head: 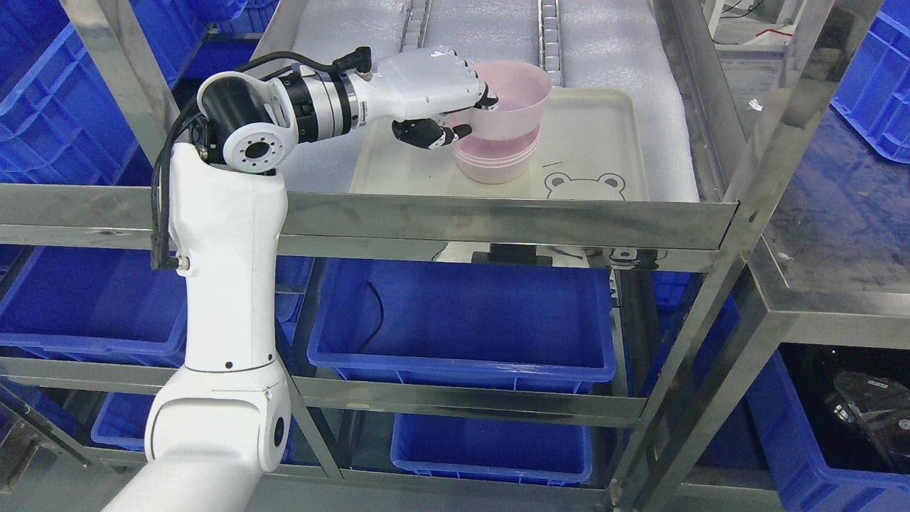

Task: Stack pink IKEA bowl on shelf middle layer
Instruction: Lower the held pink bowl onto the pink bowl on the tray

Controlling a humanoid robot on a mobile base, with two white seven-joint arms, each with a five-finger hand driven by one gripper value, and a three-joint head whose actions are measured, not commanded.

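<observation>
- The left hand (434, 96) reaches in from the lower left, its white arm rising past the steel shelf (498, 220) rail and bending at the wrist toward the right.
- Its fingers (486, 99) are clenched on the near-left rim of a pink bowl (515, 99): one dark fingertip hooks over the rim into the bowl, while the thumb presses the outer wall below.
- The held bowl sits tilted slightly, its base nested in the top of a stack of pink bowls (494, 162); whether it rests fully on the stack or is carried just above it cannot be told.
- The stack stands on a cream tray (604, 142) with a bear face printed at its near edge, right of the tray's middle.
- The tray lies on white foam padding (668, 142) that covers this shelf level.
- Below the rail, blue bins (462, 320) fill the lower shelf levels, and more blue crates (874, 78) stand off to both sides.
- The right hand does not show.
</observation>
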